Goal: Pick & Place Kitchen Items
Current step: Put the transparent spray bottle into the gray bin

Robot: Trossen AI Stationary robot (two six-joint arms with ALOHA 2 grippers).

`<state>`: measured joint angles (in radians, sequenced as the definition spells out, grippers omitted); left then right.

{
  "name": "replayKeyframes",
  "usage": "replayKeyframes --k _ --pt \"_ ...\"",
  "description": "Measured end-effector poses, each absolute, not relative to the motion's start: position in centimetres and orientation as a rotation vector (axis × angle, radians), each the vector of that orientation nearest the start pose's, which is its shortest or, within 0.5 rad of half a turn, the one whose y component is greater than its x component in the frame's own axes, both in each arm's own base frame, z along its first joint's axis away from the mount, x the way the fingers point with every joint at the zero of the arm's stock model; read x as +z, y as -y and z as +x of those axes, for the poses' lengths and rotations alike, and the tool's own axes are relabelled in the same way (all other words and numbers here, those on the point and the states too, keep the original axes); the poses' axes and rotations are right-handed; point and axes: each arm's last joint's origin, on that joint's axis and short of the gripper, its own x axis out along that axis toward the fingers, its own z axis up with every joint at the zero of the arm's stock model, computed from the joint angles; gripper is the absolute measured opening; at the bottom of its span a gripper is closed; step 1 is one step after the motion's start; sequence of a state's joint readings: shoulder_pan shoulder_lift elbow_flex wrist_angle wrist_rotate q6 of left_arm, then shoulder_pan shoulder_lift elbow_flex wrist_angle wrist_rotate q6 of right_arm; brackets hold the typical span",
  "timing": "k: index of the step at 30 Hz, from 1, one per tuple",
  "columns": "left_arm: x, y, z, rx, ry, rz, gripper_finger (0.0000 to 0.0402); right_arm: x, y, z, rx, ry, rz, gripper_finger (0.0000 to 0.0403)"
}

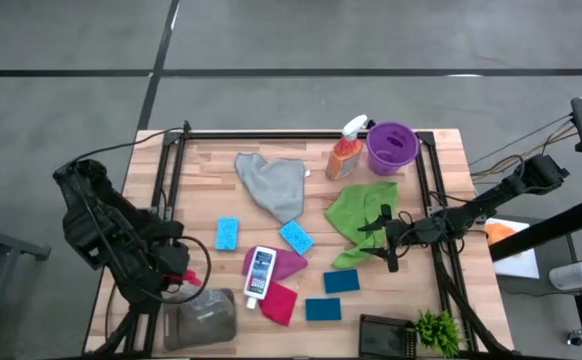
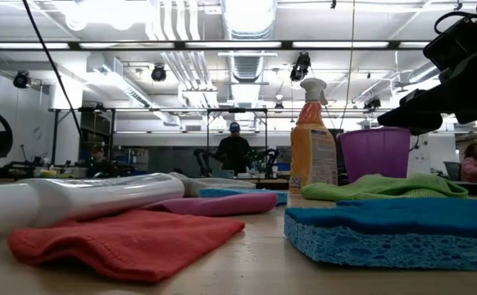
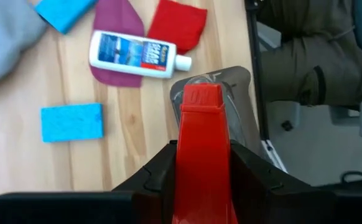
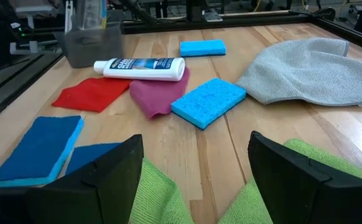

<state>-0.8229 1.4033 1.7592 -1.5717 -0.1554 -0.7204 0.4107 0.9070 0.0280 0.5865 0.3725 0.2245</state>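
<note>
Right wrist view: right gripper (image 4: 193,180) hangs spread just above the green cloth (image 4: 168,199); left gripper (image 3: 201,177) pinches the clear spray bottle's (image 1: 199,318) red trigger head.

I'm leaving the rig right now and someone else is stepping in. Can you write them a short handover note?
Left hand: shut on the clear spray bottle's red trigger head, at the table's front left corner.
Right hand: open, fingers either side of the green cloth, not gripping.
On the table: grey cloth, orange spray bottle beside a purple cup, white bottle lying on the magenta cloth, red cloth, four blue sponges.
Done: nothing visibly sorted.
Left: nearly every item; no target container identified.
</note>
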Motion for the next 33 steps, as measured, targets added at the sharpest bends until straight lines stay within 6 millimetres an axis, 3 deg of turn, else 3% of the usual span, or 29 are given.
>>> replayKeyframes --k 13,30,33 --pt "37.0 15.9 15.6 -0.067 -1.316 0.078 0.0107 13.4 -5.0 14.2 0.002 -0.269 0.109 0.0283" --pt "37.0 16.0 15.8 -0.048 -1.290 0.086 0.0109 13.4 -5.0 14.2 -0.008 -0.265 0.105 0.0283" --pt "37.1 16.1 15.8 -0.049 -1.284 0.082 0.0166 13.4 -5.0 14.2 -0.008 -0.265 0.105 0.0283"
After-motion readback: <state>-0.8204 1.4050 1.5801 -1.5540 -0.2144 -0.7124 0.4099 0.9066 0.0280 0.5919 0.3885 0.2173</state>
